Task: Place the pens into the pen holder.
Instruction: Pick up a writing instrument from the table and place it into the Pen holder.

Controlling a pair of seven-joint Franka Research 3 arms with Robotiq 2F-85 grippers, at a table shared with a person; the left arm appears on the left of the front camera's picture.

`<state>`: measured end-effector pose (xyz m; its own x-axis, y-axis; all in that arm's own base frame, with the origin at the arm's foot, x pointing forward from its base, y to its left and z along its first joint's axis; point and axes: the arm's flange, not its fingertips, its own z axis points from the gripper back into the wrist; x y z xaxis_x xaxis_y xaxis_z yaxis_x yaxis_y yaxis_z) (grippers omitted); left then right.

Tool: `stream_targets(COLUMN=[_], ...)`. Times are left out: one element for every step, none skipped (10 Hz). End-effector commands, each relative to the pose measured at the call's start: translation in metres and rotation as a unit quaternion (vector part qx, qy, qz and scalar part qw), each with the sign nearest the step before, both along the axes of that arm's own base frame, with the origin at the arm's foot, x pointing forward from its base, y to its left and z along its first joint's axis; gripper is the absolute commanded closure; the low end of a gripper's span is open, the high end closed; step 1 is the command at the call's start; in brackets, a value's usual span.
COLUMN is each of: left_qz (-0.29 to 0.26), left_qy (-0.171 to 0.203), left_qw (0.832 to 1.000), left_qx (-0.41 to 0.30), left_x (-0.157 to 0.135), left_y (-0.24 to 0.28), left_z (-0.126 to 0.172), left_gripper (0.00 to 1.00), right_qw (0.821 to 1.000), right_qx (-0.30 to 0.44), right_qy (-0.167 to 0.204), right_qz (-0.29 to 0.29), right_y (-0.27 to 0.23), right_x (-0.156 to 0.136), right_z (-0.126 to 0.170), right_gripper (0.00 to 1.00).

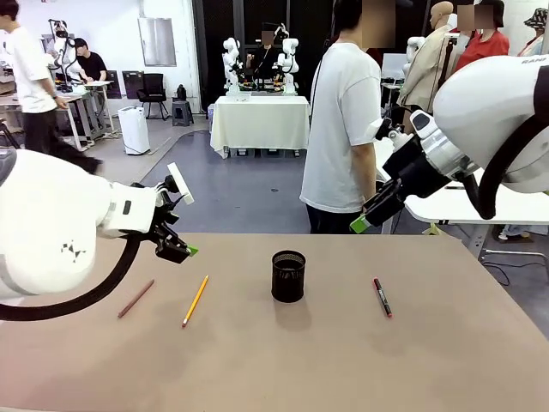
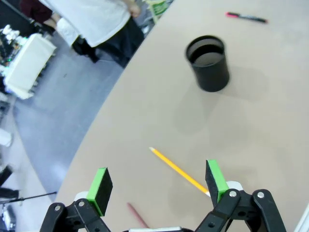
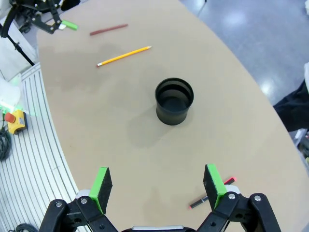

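The black mesh pen holder [image 1: 288, 276] stands upright mid-table, also seen from above [image 2: 208, 63] [image 3: 174, 100]. To its left lie a yellow pencil [image 1: 196, 300] [image 2: 178, 170] [image 3: 123, 56] and a reddish-brown pencil [image 1: 135, 298] [image 2: 137, 216] [image 3: 108, 29]. A black marker with red ends [image 1: 382, 297] [image 2: 246, 18] [image 3: 210, 195] lies to its right. My left gripper [image 1: 184, 249] [image 2: 157, 181] hovers open above the two pencils, holding nothing. Above the marker's side of the table, my right gripper [image 1: 364, 221] [image 3: 157, 181] hangs higher, open and empty.
A person in a white shirt [image 1: 343, 129] [image 2: 91, 19] stands at the table's far edge. A white table [image 1: 480, 206] sits behind on the right. On the robot's side, a yellow box with a red button [image 3: 14, 121] lies beside the table.
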<state>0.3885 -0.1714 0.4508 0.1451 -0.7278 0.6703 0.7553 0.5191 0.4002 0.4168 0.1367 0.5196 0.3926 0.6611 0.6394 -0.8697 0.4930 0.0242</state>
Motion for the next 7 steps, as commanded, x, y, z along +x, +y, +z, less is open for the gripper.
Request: stream_targets(left_qz=[-0.079,-0.096,-0.103,-0.106,-0.105,-0.104,-0.113], left_qy=[0.106,0.132,0.155,0.162,0.153,0.142,0.133], left_qw=[0.991,0.986,0.982,0.980,0.981,0.981,0.980], left_qx=[-0.016,-0.026,-0.043,-0.052,-0.061,-0.081,-0.094], left_x=[0.009,0.014,0.018,0.022,0.028,0.034,0.040], left_y=[0.022,0.034,0.047,0.058,0.070,0.084,0.098], left_z=[0.017,0.030,0.044,0.055,0.062,0.065,0.067], left_gripper=[0.00,0.00,0.00,0.00,0.00,0.00,0.00], right_qw=[1.000,1.000,0.999,0.999,0.998,0.997,0.998], right_qx=[-0.001,0.007,0.011,0.000,0.005,0.012,0.024], right_qy=[0.004,0.003,-0.004,-0.020,-0.036,-0.036,-0.037], right_qz=[0.015,0.025,0.031,0.043,0.052,0.061,0.051], right_y=[-0.016,-0.022,-0.029,-0.039,-0.048,-0.060,-0.070], right_x=[0.003,0.001,0.000,-0.002,-0.006,-0.005,-0.004], right_z=[-0.007,-0.006,-0.004,-0.001,0.001,0.003,0.005], right_gripper=[0.00,0.00,0.00,0.00,0.00,0.00,0.00])
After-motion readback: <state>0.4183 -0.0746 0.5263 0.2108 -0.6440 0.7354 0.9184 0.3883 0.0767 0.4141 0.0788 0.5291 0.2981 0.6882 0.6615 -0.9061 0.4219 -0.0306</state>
